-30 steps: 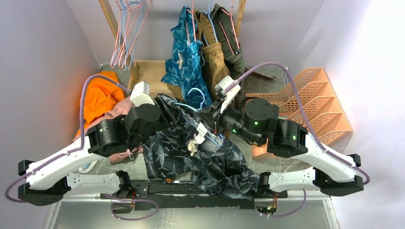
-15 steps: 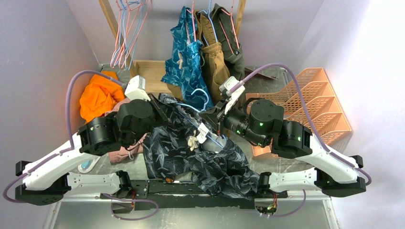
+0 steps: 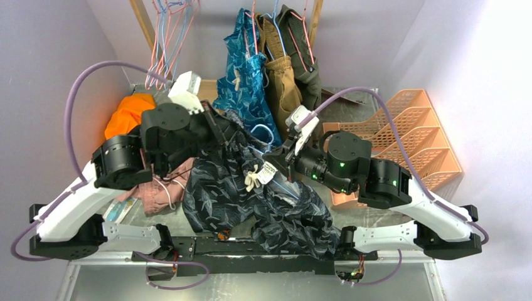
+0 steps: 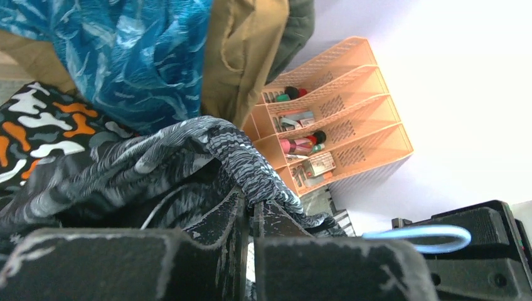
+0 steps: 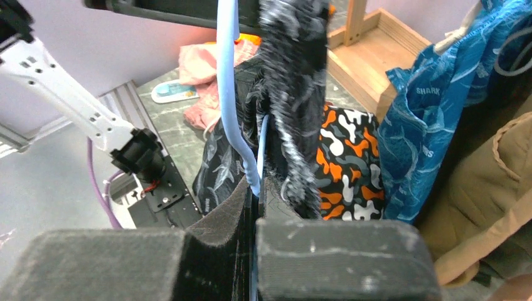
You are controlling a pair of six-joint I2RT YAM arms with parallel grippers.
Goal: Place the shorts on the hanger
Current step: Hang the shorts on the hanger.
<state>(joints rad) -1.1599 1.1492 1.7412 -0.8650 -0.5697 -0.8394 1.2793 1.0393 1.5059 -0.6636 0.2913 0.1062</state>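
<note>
- The left gripper was shut on the waistband of the shorts, which hung mid-scene over the hanger; the right gripper pinched that hanger.
- The waistband probably needed spreading leftward along the hanger, gently.
- Cluttered grey surface, orange tray at right, lilac walls.

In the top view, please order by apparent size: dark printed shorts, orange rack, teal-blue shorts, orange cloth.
Largest: dark printed shorts.
Then orange rack and teal-blue shorts, too alike to rank; the right arm hides part of the rack.
Smallest: orange cloth.
</note>
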